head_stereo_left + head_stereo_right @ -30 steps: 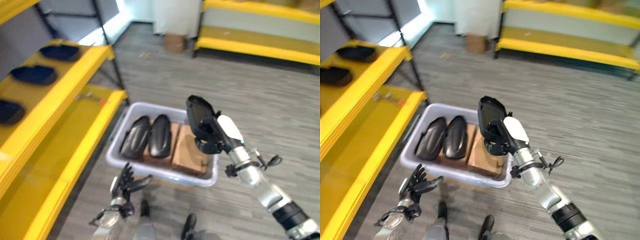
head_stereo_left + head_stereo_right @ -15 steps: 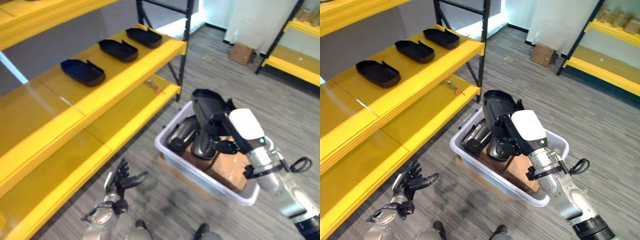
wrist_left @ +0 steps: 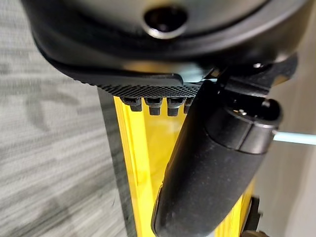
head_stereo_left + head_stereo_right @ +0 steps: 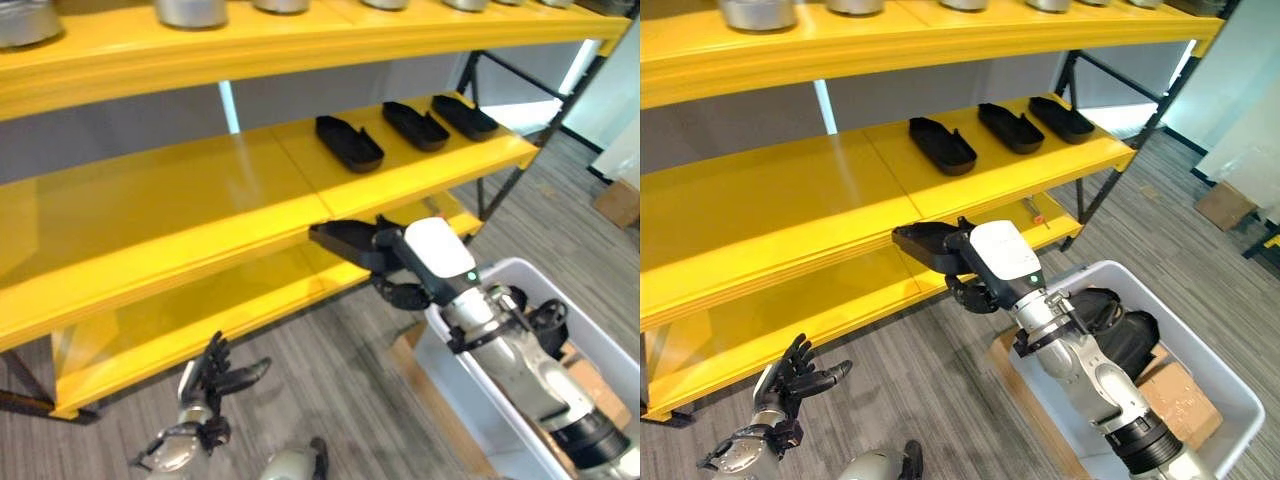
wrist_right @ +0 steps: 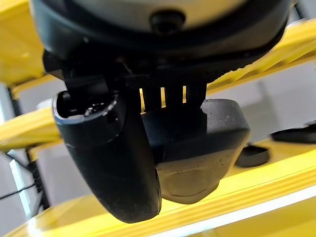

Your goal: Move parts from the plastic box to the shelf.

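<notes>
- No label or writing can be made out on any of the things here.
- The left hand (image 4: 207, 385) hangs low at the near left above the grey floor (image 4: 330, 400), its fingers spread and relaxed around nothing.
- The yellow shelf (image 4: 200, 200) runs across the scene from left to far right in several tiers; the lowest tier sits just above the floor.
- On the top tier, metal pots (image 4: 190, 10) stand in a row, cut off by the upper edge, so their count cannot be told.
- Three black parts lie in a row on the middle tier at the far right: the first (image 4: 349, 142), the second (image 4: 415, 124) and the third (image 4: 464, 115), each apart from the next.
- One small tool (image 4: 1034, 211) with a reddish end lies on the lowest tier, too small to make out.
- A fourth black part (image 4: 345, 243) is held level in the right hand (image 4: 420, 265), just in front of the middle tier's front edge and below the row of three; in the right wrist view the thumb (image 5: 111, 148) and fingers (image 5: 173, 91) are curled around it.
- The grey plastic box (image 4: 1200, 350) sits on the floor at the near right, partly hidden by the right arm and cut off at the edge.
- In the box, dark parts (image 4: 1120, 330) lie together, overlapping so their number is hard to tell, beside one brown cardboard block (image 4: 1180, 390).
- A cardboard carton (image 4: 618, 200) stands at the far right, cut off.
</notes>
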